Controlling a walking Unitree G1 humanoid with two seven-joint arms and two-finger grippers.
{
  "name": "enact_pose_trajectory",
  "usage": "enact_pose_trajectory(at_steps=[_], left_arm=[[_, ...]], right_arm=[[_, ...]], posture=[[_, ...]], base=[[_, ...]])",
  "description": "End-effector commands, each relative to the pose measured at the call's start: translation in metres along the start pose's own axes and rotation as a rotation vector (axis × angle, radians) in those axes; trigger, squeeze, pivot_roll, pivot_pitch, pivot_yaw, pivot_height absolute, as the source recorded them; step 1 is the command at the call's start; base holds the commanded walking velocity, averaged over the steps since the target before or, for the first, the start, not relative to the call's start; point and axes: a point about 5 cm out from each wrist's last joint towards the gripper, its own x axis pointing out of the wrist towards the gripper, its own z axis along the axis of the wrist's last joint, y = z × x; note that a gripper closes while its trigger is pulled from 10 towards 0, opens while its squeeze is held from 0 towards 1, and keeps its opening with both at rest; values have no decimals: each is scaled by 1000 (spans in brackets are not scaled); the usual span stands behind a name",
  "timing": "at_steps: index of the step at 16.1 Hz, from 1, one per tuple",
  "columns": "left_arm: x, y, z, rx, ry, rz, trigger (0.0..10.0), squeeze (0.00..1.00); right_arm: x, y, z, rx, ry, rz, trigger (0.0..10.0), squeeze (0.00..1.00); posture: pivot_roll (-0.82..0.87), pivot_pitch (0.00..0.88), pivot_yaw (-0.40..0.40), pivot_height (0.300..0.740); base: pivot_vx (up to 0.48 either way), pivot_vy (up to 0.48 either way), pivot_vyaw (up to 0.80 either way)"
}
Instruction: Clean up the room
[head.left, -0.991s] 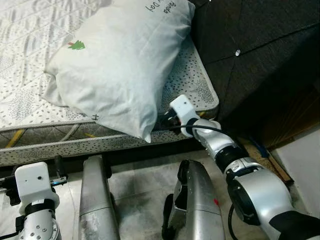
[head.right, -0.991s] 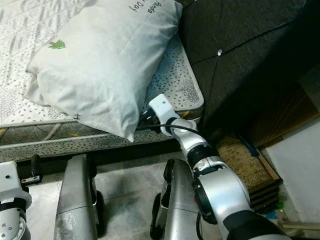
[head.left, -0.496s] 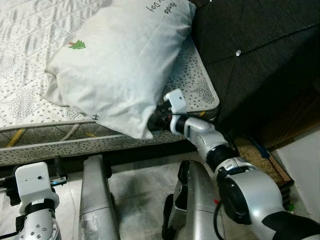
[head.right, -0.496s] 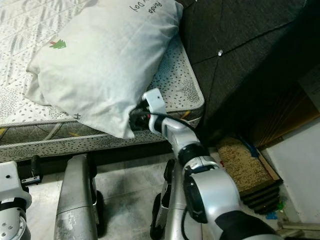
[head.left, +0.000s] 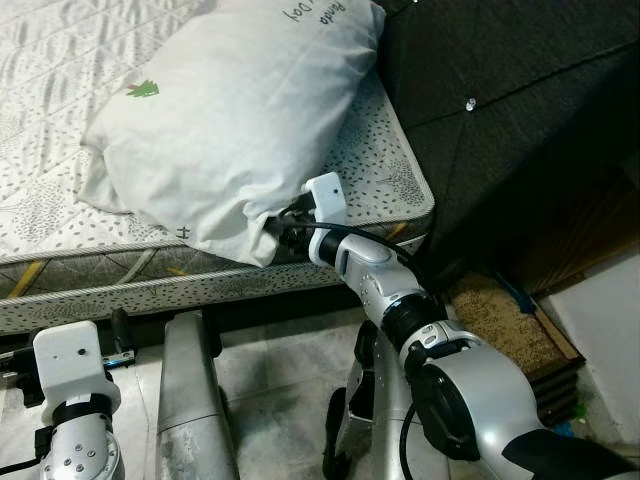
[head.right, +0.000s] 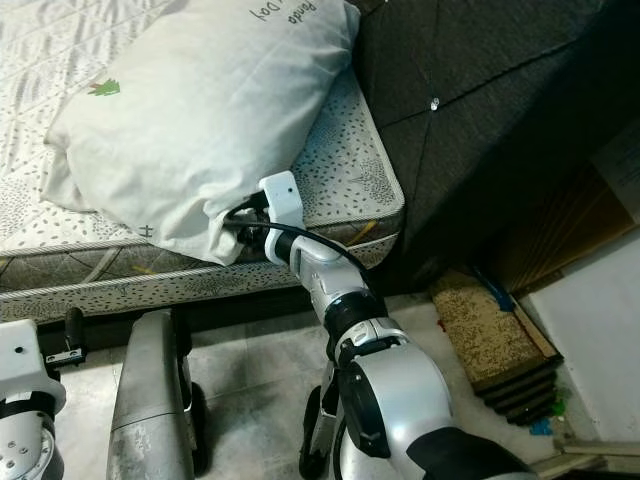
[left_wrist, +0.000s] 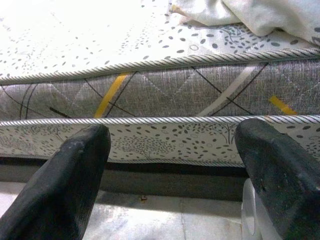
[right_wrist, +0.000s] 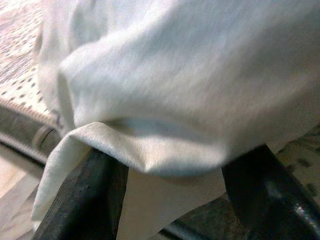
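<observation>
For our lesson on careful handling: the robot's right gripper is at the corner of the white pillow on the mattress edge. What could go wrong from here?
1. The right gripper has its fingers wide either side of the white fabric pillow corner; closing may pinch only loose cloth, which could slip free.
2. That corner overhangs the patterned grey mattress edge, so a pull might drag the pillow onto the tiled floor.

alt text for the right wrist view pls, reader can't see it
Close-up of a white pillow bulging between the right end effector's two black fingers, which sit spread on either side of its lower corner. A speckled mattress edge runs behind, at one side of the frame.
</observation>
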Motion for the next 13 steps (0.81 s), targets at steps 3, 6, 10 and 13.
enact_pose_trajectory(at_steps=[3, 6, 10, 13], left_arm=[[1, -4, -3, 2, 9, 2, 10000, 0], [5, -5, -1, -4, -1, 5, 10000, 0], [11, -9, 2, -12, -14, 1, 10000, 0], [19, -13, 6, -14, -34, -14, 10000, 0]], right_arm=[[14, 32, 5, 136, -120, -61, 0, 0], [12, 23, 7, 160, -136, -131, 0, 0], [9, 10, 13, 176, -145, -197, 0, 0], [8, 3, 18, 167, -152, -223, 0, 0]], posture=[[220, 150, -135, 516], [213, 142, -137, 516], [202, 124, -132, 516], [195, 107, -119, 516]], base=[[0, 0, 0], [0, 0, 0], [0, 0, 0], [0, 0, 0]])
